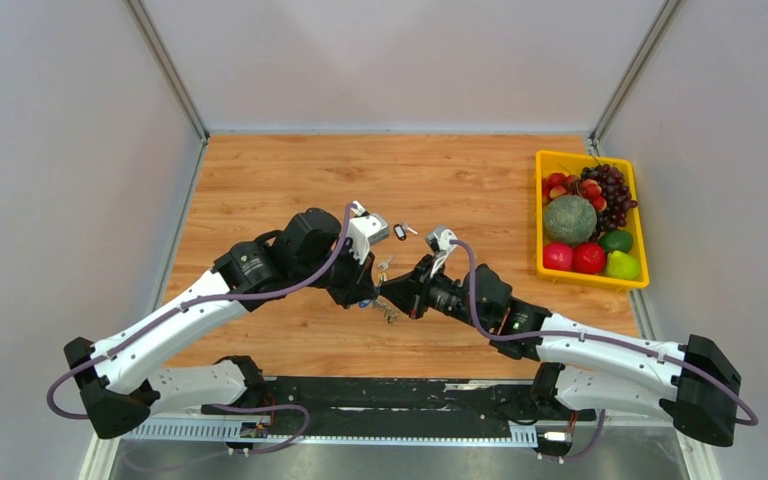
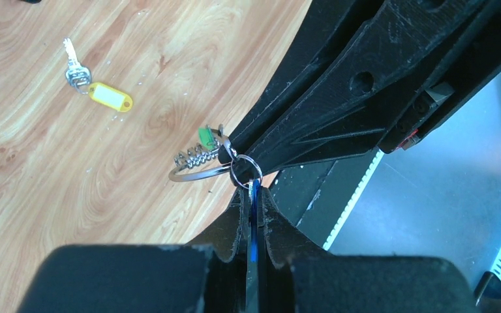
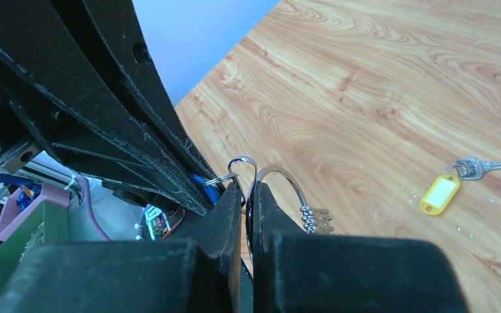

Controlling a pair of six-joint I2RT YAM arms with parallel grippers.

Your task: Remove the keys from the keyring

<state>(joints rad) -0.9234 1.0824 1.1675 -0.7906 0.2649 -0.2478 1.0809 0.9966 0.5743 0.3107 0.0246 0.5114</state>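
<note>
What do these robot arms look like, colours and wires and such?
The left arm and right arm have white shells with black joints. A purplish-grey cable loops along each. Their fingers are flat, tapered, rough black plastic.

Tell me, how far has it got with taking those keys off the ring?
Done: a yellow-tagged key lies loose on the table, off the keyring. In hand: the left pincer pinches the blue tag while the right pincer grips the keyring. Left: that one, the green tag and a cluster of small empty metal clasps hang on the keyring.
</note>
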